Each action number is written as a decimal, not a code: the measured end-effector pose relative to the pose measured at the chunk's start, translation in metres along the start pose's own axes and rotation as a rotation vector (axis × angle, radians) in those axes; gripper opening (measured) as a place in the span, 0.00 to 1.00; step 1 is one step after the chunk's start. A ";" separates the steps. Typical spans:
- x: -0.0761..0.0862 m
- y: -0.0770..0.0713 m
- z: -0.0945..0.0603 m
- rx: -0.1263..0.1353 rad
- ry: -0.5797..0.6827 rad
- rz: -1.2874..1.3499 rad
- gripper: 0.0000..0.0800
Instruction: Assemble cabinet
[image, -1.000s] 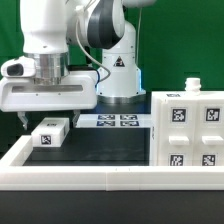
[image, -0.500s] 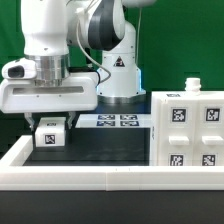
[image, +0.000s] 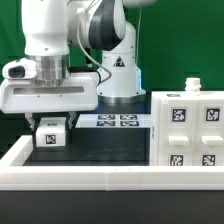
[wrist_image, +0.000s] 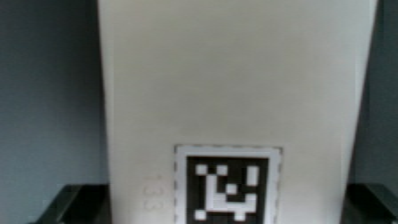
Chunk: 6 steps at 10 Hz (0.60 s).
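Late in this build, by our reading. The cabinet (image: 185, 130) stands on the black table (image: 110, 147) with its two doors already fitted, with four tags on the face toward us and a small white peg (image: 190, 85) on its top. We see nothing being fitted to it at this moment. So a loose part has to be picked up, carried over and mated, but most of the job looks to be behind us.

Well apart from the cabinet, off to the exterior view's left of it, lies the small white tagged block (image: 50, 133), and that is where the action is. The gripper (image: 50, 124) hangs straight down over that block, wrist vertical. The jaws straddle the block, one on each side and set narrow about it, and they are pinching it. The wrist view is filled by the block's long white face, tag near one end, and shows no clear contact. The marker board (image: 115, 121) lies flat between block and cabinet, a little farther back than the cabinet's front.
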<state>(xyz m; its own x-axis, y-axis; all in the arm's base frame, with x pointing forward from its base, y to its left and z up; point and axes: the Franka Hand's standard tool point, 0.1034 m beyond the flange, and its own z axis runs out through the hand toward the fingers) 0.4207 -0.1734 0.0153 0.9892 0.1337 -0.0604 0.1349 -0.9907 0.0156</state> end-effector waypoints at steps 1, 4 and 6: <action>0.000 0.000 0.000 0.000 0.000 0.000 0.70; 0.019 -0.024 -0.044 0.016 0.021 -0.018 0.70; 0.032 -0.055 -0.078 0.034 0.027 0.034 0.70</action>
<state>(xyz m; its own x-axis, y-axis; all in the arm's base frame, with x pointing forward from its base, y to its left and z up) 0.4493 -0.1125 0.0901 0.9944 0.0999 -0.0333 0.0994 -0.9949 -0.0166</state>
